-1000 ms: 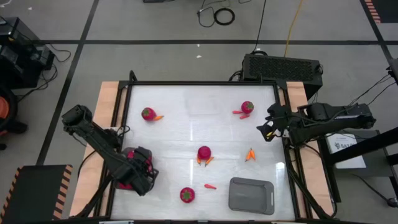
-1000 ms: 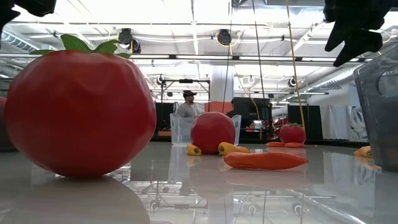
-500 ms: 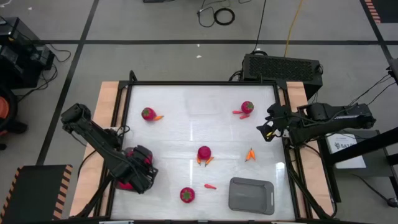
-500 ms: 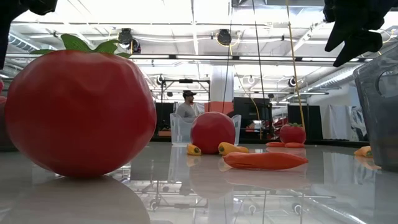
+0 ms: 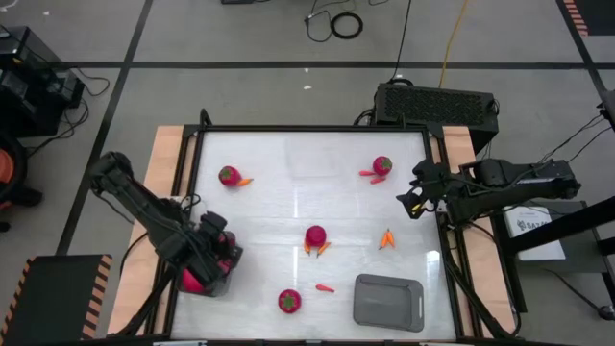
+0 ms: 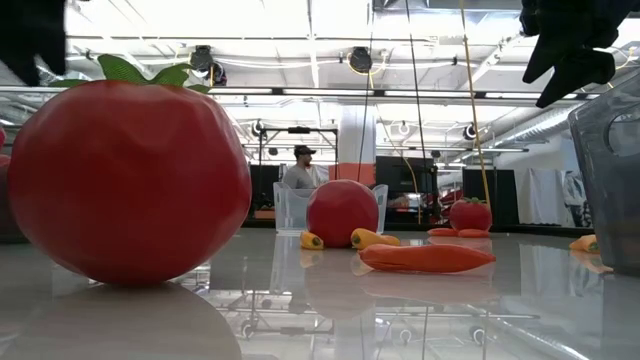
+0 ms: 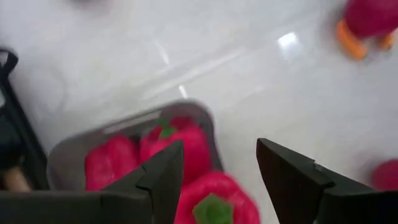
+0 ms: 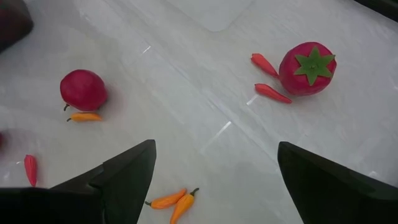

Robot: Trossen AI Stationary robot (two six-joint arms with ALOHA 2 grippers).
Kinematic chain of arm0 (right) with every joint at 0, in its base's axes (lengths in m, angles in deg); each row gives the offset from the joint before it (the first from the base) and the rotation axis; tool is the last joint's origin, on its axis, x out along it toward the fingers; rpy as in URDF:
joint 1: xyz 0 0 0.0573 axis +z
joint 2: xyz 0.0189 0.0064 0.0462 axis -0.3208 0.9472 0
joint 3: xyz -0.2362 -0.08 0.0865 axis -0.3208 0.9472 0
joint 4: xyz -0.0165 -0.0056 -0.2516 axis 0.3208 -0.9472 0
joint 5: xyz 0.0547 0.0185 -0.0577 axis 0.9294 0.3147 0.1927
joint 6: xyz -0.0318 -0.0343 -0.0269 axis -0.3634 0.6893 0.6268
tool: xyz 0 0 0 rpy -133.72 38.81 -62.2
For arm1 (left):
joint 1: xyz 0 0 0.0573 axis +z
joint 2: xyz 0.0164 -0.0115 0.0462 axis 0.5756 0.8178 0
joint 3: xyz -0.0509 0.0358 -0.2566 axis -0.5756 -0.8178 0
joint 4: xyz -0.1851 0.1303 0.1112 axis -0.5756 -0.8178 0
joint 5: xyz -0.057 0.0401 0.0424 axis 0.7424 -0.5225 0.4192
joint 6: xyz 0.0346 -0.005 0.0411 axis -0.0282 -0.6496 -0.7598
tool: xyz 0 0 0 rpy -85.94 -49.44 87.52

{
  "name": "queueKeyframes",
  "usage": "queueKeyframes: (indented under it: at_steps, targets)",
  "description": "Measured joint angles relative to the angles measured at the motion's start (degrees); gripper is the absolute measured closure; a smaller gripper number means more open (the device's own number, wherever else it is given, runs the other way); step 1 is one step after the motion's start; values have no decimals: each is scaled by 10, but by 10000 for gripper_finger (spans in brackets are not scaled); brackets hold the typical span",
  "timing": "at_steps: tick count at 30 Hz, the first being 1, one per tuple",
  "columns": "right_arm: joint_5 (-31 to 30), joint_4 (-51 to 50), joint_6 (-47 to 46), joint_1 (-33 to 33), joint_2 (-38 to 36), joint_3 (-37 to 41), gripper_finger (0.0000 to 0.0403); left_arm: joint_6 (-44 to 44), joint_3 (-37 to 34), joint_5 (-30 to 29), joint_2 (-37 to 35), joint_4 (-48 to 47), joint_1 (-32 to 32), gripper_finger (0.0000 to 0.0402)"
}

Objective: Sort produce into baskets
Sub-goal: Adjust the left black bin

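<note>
**Produce spread around the central magenta piece; left gripper over a filled bin**

Produce, seen from above, is placed here by the magenta piece [image 5: 315, 235] at mid-table. A round red tomato [image 5: 289, 301] and a red sliver [image 5: 326, 287] lie on its near side, just beside an upright grey bin [image 5: 388, 301]. Another tomato [image 5: 382, 166] sits far and to the right, another magenta piece [image 5: 229, 175] far and to the left. The left gripper [image 5: 213, 261] hangs well left of it, over a second bin. The right gripper [image 5: 415, 201] waits at the table's right edge.

The low view has the near tomato [image 6: 128, 180] looming large, with the magenta piece [image 6: 342, 213] behind it.

In the left wrist view the fingers [image 7: 163, 177] are half open and empty above the grey bin [image 7: 205, 118], which holds magenta peppers [image 7: 177, 142].

In the right wrist view the fingers [image 8: 127, 168] gape wide; orange slivers [image 8: 175, 200] lie between them.
</note>
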Motion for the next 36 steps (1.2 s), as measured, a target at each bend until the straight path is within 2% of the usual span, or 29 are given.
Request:
queueKeyframes:
  at_steps: [2,6,9,12,20,25,36]
  targets:
    - [0,0,-1,0,0,0,74,-14,0,-25,-7,8,11,194]
    - [0,0,-12,0,0,0,74,-103,0,-52,-16,68,54,194]
    - [0,0,-12,0,0,0,74,-202,0,-43,-14,152,95,194]
    - [0,0,-12,0,0,0,74,-283,1,-6,2,208,142,194]
    - [2,0,-28,0,0,0,74,-405,1,148,57,199,247,194]
    - [2,-1,-30,0,0,0,74,-468,1,208,92,165,279,194]
    - [3,-3,-46,0,0,0,74,-512,1,267,108,89,290,194]
